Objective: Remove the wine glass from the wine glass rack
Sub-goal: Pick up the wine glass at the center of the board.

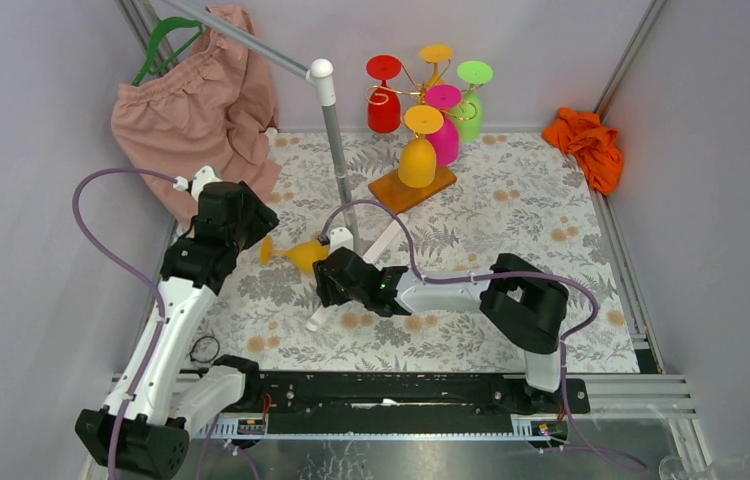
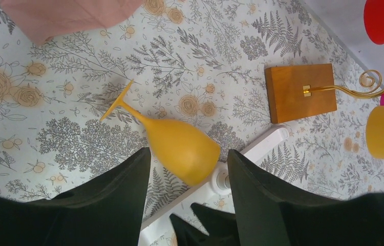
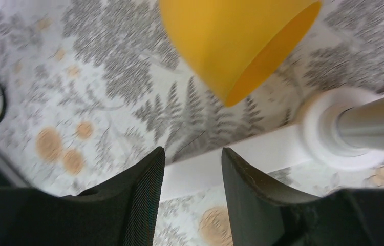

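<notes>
A yellow glass [image 1: 298, 256] lies on its side on the tabletop [image 1: 521, 215], foot pointing left and mouth toward the white cross foot [image 1: 383, 240] of the pole stand. It is well apart from the rack [image 1: 396, 192] at the back, where five more glasses hang upside down. From where I stand, the lifting-off looks done for this one, and what's in hand is either letting it be or picking it up again.

The left end effector [image 2: 189, 154] hangs high above the table by the foot end of the glass, with its open jaws aimed toward the glass, closed on nothing. The right end effector [image 3: 191, 154] is also open and empty, with the glass's mouth just ahead of its tips and the white foot right under them.

If the glass is to be gripped, I'd go for the bowl. It's round, so it will likely roll if nudged from one side.

Room is tight here. The foot and pole [image 1: 336, 160] sit just beside the bowl, and the two arms face each other across it. There's more open tabletop to the right, toward the orange cloth [image 1: 586, 145]. The pink garment [image 1: 196, 100] crowds the left back corner.
</notes>
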Robot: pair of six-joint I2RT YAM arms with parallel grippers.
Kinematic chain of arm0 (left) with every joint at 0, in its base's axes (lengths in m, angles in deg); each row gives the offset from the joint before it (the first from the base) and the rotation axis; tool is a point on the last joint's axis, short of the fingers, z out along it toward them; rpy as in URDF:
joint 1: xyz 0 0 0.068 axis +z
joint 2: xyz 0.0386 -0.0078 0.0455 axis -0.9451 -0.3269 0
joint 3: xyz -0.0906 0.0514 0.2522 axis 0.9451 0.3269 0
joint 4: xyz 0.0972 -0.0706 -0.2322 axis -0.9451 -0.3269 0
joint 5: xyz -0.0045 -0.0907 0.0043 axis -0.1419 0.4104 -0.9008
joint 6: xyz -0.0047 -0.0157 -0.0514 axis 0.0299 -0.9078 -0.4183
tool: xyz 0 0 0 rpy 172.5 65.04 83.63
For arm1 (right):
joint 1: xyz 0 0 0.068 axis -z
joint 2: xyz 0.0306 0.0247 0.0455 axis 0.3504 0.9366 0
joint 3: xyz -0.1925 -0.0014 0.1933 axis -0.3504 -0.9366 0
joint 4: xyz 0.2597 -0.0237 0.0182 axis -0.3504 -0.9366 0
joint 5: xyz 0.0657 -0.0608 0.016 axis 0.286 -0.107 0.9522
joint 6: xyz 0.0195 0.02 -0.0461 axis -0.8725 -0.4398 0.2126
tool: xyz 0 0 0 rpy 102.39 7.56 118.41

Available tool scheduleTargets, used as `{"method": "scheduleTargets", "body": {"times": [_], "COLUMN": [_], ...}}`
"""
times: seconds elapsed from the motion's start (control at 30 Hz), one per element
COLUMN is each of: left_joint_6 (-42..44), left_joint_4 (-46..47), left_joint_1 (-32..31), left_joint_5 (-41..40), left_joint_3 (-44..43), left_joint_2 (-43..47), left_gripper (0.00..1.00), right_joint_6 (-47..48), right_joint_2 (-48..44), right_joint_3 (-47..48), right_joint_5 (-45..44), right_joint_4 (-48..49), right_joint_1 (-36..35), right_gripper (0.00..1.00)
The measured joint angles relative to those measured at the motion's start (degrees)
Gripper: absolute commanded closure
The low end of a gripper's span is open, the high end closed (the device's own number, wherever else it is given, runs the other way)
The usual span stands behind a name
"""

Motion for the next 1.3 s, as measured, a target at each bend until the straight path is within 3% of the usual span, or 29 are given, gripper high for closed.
{"method": "scheduleTargets", "body": {"times": [0.37,0.67,0.9,1.03,1.3], "left_joint_6": [1.9,2.3,2.3,2.4,2.6], "left_joint_4": [0.9,1.4,1.4,1.4,1.4], "left_joint_1": [0.0,0.0,0.0,0.0,0.0], "left_joint_5": [-0.1,0.8,0.8,0.8,0.8], "left_joint_3": [4.5,6.0,6.0,6.0,6.0], "left_joint_2": [-1.6,-1.9,-1.9,-2.2,-2.3], "left_gripper": [0.37,0.37,0.37,0.37,0.38], "right_joint_6": [5.9,7.3,9.3,10.0,11.1], "right_joint_2": [8.0,11.2,11.2,11.2,10.8], "right_joint_3": [11.3,11.6,7.4,7.1,5.4], "right_joint_5": [-15.8,-15.6,-10.6,-8.5,-6.3], "right_joint_4": [-3.5,0.0,7.4,8.7,13.5], "right_joint_1": [0.0,0.0,0.0,0.0,0.0], "right_gripper": [0.47,0.51,0.61,0.77,0.98]}}
